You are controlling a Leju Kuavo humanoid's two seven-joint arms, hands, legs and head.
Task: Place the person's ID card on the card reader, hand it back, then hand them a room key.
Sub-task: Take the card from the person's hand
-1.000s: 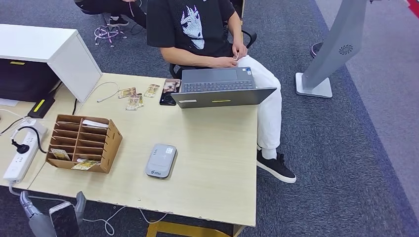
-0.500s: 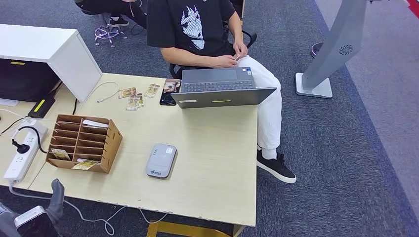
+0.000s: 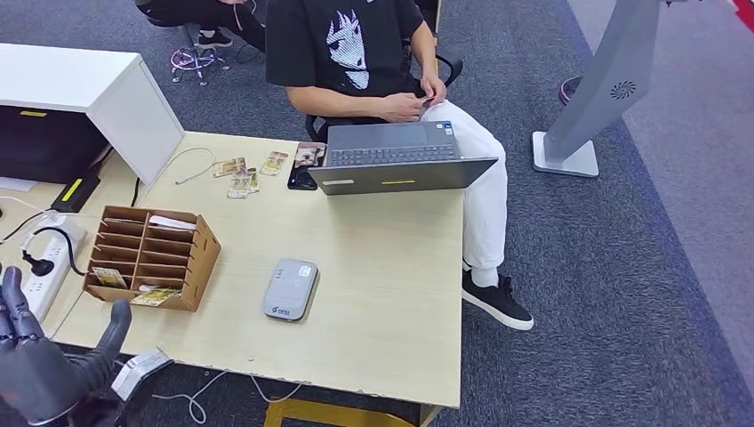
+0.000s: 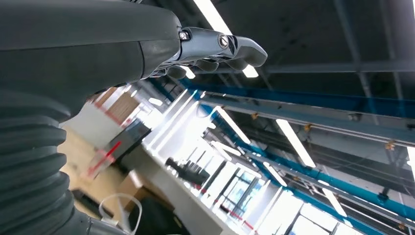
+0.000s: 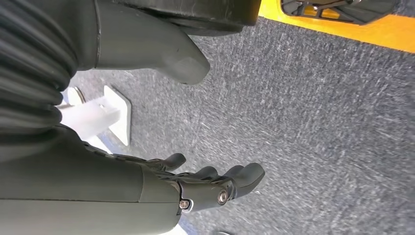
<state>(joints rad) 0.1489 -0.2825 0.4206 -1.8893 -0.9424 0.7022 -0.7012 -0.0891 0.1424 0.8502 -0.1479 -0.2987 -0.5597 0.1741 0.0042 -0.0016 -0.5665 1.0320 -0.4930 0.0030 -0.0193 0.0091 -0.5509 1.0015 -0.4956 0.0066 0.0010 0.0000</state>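
Since a sec ago the left hand (image 3: 40, 365) has come up at the desk's (image 3: 391, 294) near-left corner; person (image 3: 356, 53) shifted their hands a bit.

Head view: left hand raised, palm up, fingers spread, holding nothing. Grey card reader (image 3: 291, 289) lies flat mid-desk, nothing on it. Person fiddles w/ sth small behind the laptop (image 3: 400, 160); can't tell if it's the ID.

L wrist: fingers (image 4: 230, 49) apart, against the ceiling.

R wrist: right hand (image 5: 195, 181) hangs over carpet, fingers loose, empty.
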